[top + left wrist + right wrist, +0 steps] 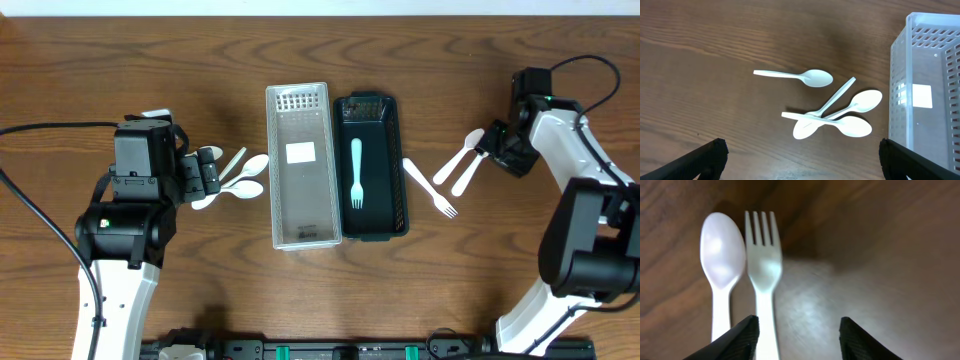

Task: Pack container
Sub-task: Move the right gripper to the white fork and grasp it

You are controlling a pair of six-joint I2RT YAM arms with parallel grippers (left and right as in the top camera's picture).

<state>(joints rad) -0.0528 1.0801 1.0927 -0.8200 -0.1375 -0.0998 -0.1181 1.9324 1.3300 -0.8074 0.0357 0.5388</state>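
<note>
Left gripper (802, 147), jaws wide and empty, hangs over four white spoons (865, 100) at 9 o'clock of the clear basket (301, 205). Black basket (380, 160), touching it at 3 o'clock, holds a teal fork (356, 172). Right gripper (800, 325), parted and empty, overhangs a lone spoon (722, 250) and white fork (762, 255).

Brown wooden bench (120, 60), dark grain running from 9 to 3 o'clock in the overhead view. Fills the background of both wrist views too. From the left wrist, slanted grain with a darker patch toward 12 o'clock. From the right wrist, soft pale glare (805, 300) at centre. Overhead at 6 o'clock, black rail (330, 351) along the bench edge, small green tabs (283, 352) on it.
</note>
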